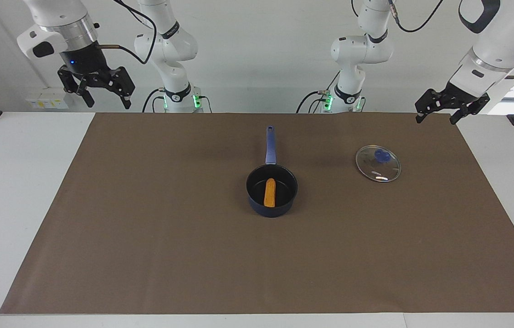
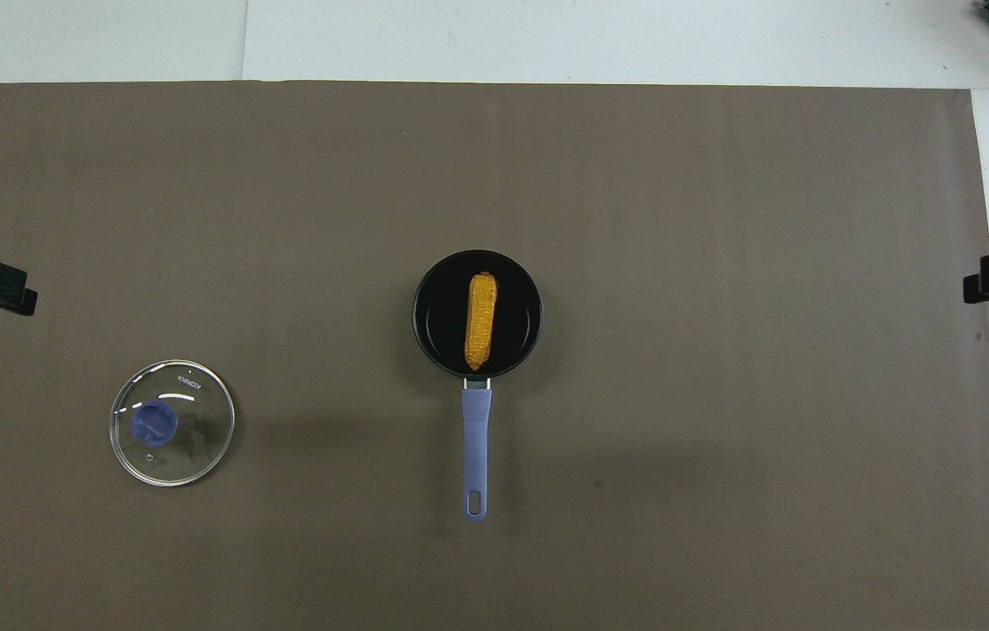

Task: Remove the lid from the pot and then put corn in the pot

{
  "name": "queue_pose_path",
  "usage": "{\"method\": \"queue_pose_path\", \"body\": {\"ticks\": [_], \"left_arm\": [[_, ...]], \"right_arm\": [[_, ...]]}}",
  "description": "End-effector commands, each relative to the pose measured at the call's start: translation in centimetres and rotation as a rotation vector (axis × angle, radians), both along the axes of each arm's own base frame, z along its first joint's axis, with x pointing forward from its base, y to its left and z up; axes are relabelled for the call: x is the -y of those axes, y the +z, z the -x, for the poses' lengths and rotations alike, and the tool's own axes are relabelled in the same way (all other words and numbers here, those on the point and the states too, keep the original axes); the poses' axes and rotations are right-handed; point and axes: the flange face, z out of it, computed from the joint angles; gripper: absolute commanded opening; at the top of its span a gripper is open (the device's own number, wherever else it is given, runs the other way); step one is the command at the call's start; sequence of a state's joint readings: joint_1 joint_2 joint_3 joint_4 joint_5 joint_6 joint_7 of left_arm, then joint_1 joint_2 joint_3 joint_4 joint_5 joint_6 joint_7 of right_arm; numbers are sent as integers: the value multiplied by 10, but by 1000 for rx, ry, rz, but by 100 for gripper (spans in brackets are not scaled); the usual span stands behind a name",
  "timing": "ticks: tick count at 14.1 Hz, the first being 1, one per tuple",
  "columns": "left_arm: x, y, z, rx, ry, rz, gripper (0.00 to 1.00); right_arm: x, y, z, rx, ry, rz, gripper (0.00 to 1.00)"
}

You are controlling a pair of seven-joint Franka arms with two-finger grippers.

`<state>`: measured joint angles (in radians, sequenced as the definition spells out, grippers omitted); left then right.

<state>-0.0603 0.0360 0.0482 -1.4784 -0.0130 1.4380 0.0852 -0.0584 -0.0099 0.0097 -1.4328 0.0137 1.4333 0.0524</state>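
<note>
Now both arms hang raised: left end effector (image 1: 436,112) at two o'clock, right end effector (image 1: 96,89) at ten o'clock, both spread wide and empty; corn (image 1: 269,192) lies in pot (image 1: 271,201).

Clear glossy glass lid (image 1: 378,169), matt brown mat (image 1: 147,228), bumpy corn (image 1: 269,192), smooth dark pot (image 1: 271,207)

Corn (image 1: 269,192) lies inside open pot (image 1: 257,200) — lid (image 1: 378,169) flat beside it.

A brown mat (image 1: 147,228) covers the table (image 1: 11,182), bearing pot (image 1: 257,202) and lid (image 1: 377,170).
</note>
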Motion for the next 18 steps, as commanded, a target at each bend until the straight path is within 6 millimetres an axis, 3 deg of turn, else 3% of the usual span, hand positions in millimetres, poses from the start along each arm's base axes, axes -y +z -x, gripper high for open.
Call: {"method": "queue_pose_path", "body": {"ticks": [1, 18], "left_arm": [[2, 1, 4, 15, 7, 10, 100], [1, 1, 4, 18, 7, 11, 100]], "right_arm": [[-5, 0, 6, -8, 28, -14, 100], [8, -2, 7, -10, 48, -10, 100]]}}
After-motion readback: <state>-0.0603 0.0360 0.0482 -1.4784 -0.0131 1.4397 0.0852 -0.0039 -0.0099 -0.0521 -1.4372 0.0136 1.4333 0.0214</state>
